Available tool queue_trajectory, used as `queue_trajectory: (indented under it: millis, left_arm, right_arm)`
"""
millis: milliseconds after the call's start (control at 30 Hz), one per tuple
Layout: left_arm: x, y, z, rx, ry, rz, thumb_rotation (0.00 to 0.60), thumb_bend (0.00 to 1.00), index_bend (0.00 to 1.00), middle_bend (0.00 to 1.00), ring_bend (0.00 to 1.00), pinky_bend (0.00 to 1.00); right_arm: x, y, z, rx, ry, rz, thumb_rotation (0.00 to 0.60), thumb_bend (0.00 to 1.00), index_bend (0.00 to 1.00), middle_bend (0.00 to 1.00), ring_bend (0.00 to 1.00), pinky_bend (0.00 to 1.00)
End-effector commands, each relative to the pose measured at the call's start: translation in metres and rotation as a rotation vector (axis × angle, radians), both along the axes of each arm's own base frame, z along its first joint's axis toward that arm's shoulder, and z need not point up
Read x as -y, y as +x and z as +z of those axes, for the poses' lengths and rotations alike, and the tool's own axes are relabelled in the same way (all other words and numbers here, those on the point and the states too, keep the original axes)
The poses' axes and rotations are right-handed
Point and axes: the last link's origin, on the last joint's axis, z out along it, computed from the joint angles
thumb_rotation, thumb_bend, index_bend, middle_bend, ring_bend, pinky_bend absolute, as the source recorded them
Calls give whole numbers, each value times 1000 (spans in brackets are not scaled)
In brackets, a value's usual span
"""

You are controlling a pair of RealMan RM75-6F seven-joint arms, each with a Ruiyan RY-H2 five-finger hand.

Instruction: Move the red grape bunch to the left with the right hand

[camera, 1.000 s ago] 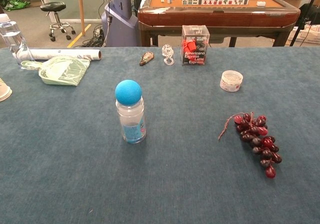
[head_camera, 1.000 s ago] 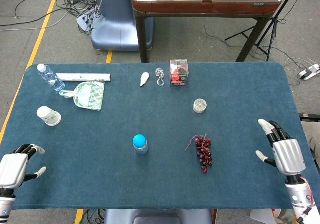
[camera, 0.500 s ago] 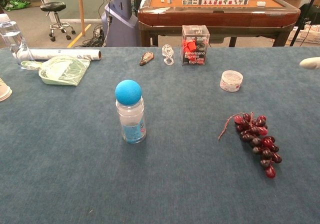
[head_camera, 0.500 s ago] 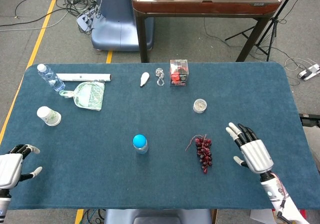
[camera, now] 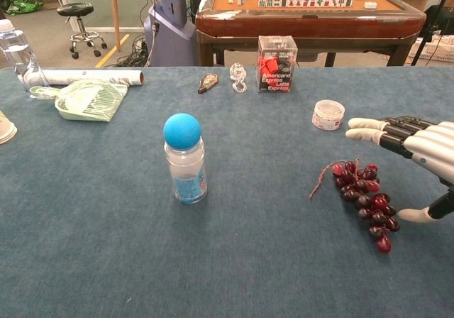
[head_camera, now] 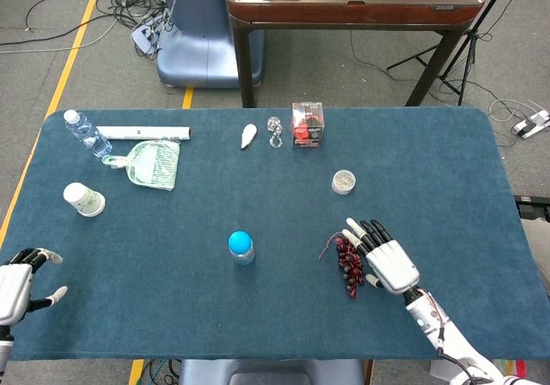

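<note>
The red grape bunch (head_camera: 347, 261) (camera: 362, 194) lies on the blue table, right of centre, its stem pointing left. My right hand (head_camera: 384, 259) (camera: 418, 150) hovers just right of the bunch, open, fingers stretched out over its upper right side and thumb low beside its lower end. Nothing is held in it. My left hand (head_camera: 17, 283) sits at the table's front left corner, fingers partly curled, empty; the chest view does not show it.
A small bottle with a blue ball cap (head_camera: 241, 247) (camera: 184, 159) stands left of the grapes. A round tin (head_camera: 344, 181) (camera: 328, 114) lies behind them. Further back are a clear box (head_camera: 308, 125), a glass trinket (head_camera: 275, 131), a water bottle (head_camera: 87, 132), a green dustpan (head_camera: 149, 162) and a paper cup (head_camera: 84, 199).
My right hand has moved left from the table's right edge to beside the grape bunch, entering the chest view. My left hand has drifted slightly outward. The grapes have not moved.
</note>
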Motion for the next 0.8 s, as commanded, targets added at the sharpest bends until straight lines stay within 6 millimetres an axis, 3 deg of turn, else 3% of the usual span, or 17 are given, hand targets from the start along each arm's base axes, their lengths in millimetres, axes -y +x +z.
queue_trajectory:
  millis: [33, 800]
  left_arm:
    - [0, 0, 0, -6, 4, 3, 600, 184, 433, 394, 300, 463]
    - [3, -3, 3, -7, -6, 33, 600, 184, 434, 396, 302, 464]
  right_arm:
    - [6, 3, -5, 5, 4, 2, 600, 0, 0, 0, 0, 86]
    - [77, 58, -39, 62, -38, 46, 600, 0, 0, 0, 0, 86]
